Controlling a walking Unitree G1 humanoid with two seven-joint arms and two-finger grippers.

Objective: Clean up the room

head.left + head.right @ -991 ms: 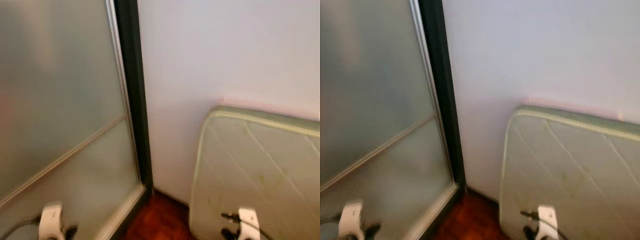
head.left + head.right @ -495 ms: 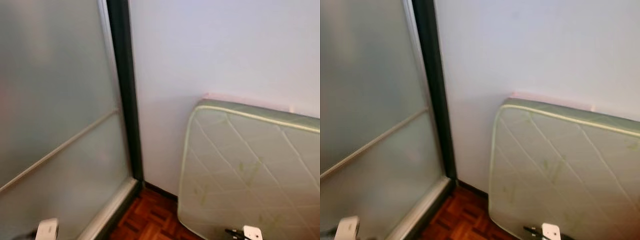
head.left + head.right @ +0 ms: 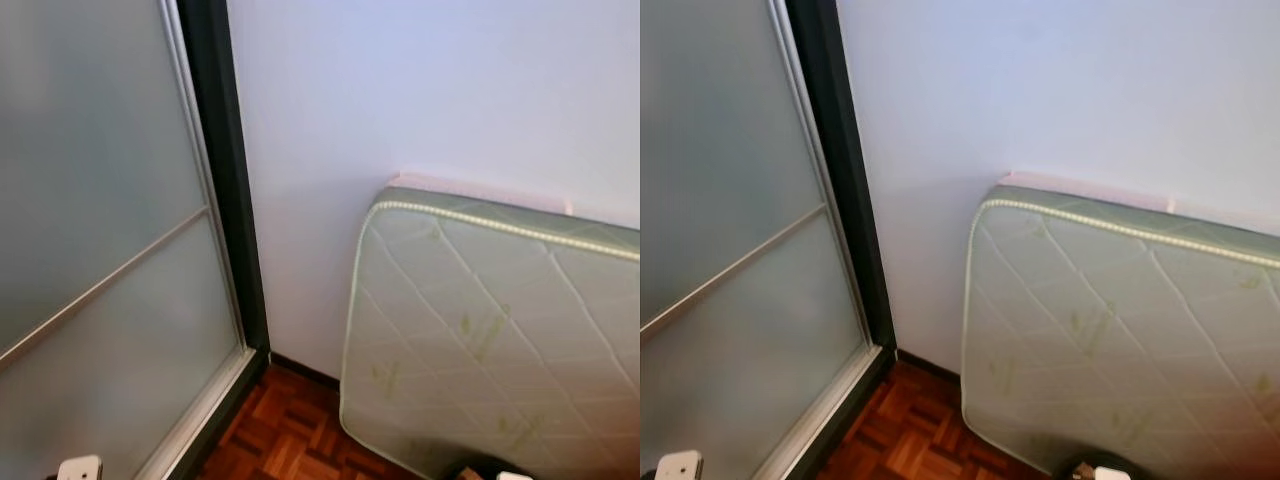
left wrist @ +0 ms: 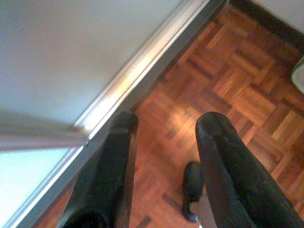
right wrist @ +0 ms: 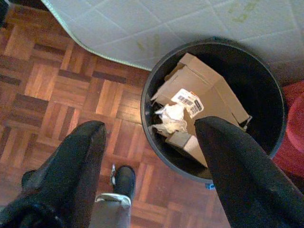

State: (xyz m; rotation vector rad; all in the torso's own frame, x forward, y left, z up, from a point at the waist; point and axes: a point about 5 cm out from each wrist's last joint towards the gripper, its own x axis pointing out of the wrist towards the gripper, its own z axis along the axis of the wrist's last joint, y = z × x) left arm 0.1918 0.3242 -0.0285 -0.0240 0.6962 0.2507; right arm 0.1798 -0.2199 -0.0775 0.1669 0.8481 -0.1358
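A black round bin point(image 5: 266, 85) stands on the parquet against the foot of a pale green quilted mattress point(image 3: 480, 330). It holds folded cardboard point(image 5: 204, 90) with a white label and a crumpled paper point(image 5: 171, 118). My right gripper point(image 5: 151, 130) hangs open above the bin's near rim, nothing between its fingers. My left gripper point(image 4: 166, 126) is open and empty over the floor beside the sliding door's track point(image 4: 142, 57). The bin's rim point(image 3: 1100, 465) peeks in at the bottom of the eye views.
A frosted glass sliding door point(image 3: 100, 250) with a dark frame point(image 3: 225, 180) fills the left. The mattress leans on a white wall point(image 3: 420, 90). Parquet floor point(image 3: 290, 430) runs between them. A red object point(image 5: 294, 128) lies beside the bin. My black foot point(image 4: 192, 190) is below.
The camera has swung, so door and mattress slid left in the picture and the mattress looks sharper. Both wrists sank toward the bottom edge; the bin's rim came into view.
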